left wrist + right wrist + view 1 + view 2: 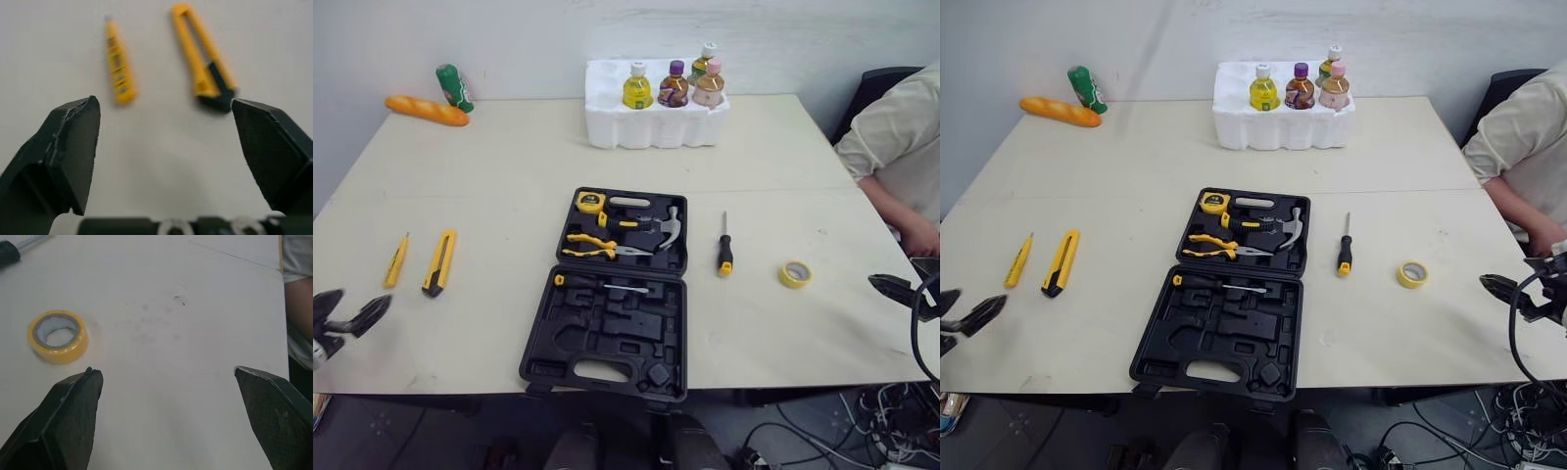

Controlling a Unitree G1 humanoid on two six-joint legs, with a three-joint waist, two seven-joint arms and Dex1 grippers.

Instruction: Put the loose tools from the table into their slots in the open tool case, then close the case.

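Black moulded-plastic tool case lies open, flat; left claw and right claw gape wide, empty.

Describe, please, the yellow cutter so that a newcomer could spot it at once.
Find the open tool case in the middle. To the robot's left of it lie two yellow tools; the cutter is nearer the case, wider and black-ended, unlike the slim tester pen.

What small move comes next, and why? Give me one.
Probably ease the left gripper forward and down onto the yellow-and-black plastic box cutter. The gripper is open and empty. That cutter lies loose on the pale table just ahead of it, beside a slimmer yellow tester pen, and the open black plastic tool case has empty slots.
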